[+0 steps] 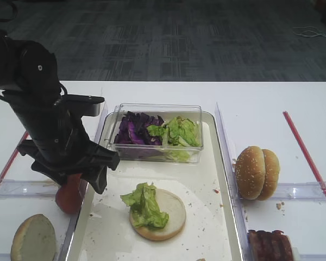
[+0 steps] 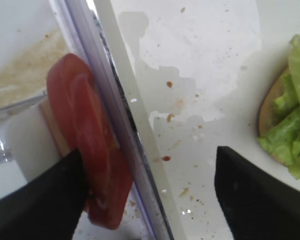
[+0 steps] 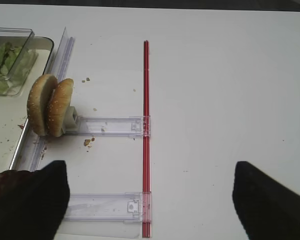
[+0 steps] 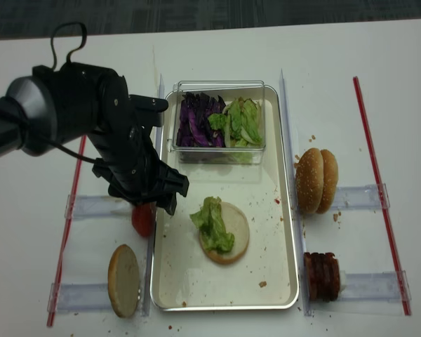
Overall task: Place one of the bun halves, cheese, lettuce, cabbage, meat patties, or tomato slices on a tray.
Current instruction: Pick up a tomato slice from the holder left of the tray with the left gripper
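From the exterior high view, the left gripper point(image 1: 89, 176) hangs over the tomato slices point(image 1: 69, 193) standing just outside the tray point(image 1: 220, 217) rim; picking one up looks like the step in hand. On the tray, lettuce point(image 1: 145, 204) tops a bun half point(image 1: 171, 215).

The right wrist view shows the right gripper point(image 3: 150, 197) with jaws wide, empty, above bare bench point(image 3: 225, 75).

The left wrist view shows jaws apart, straddling the rim, one finger point(image 2: 37, 200) at the slices. Next, the jaws likely must clear the rim before closing.

The realsense view shows open tray room beside the bun.
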Available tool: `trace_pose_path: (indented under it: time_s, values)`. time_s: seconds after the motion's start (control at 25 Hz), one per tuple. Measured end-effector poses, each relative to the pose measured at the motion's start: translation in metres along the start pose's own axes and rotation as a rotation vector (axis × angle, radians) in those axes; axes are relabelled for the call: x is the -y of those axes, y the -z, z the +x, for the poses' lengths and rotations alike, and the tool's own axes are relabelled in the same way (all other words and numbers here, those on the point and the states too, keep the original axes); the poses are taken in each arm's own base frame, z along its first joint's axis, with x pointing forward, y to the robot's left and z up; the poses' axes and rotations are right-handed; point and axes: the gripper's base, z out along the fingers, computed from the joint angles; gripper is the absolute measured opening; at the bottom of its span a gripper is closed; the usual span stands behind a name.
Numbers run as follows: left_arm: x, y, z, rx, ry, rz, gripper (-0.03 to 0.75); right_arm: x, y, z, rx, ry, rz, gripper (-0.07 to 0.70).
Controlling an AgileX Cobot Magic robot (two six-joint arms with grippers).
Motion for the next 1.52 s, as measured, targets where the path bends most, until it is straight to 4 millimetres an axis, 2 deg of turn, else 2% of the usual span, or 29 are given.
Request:
trace_pose_path:
  time_s: [1.0,1.32,1.52]
  values:
    - [-0.0040,-0.0022,-0.0008,-0.002,-0.037,-0.043,0.193,0.0000,0.0000,0.0001,-0.001,0.000,0.000,0.685]
    - [-0.0067,-0.0022,-0.0013,0.001,-0.037,-0.073,0.113,0.0000,0.0000,0.0001,-0.001,0.000,0.000,0.685]
    - [-0.0069,-0.0022,-0.0013,0.001,-0.040,-0.076,0.095,0.0000,0.0000,0.0001,-0.001,0.000,0.000,0.685]
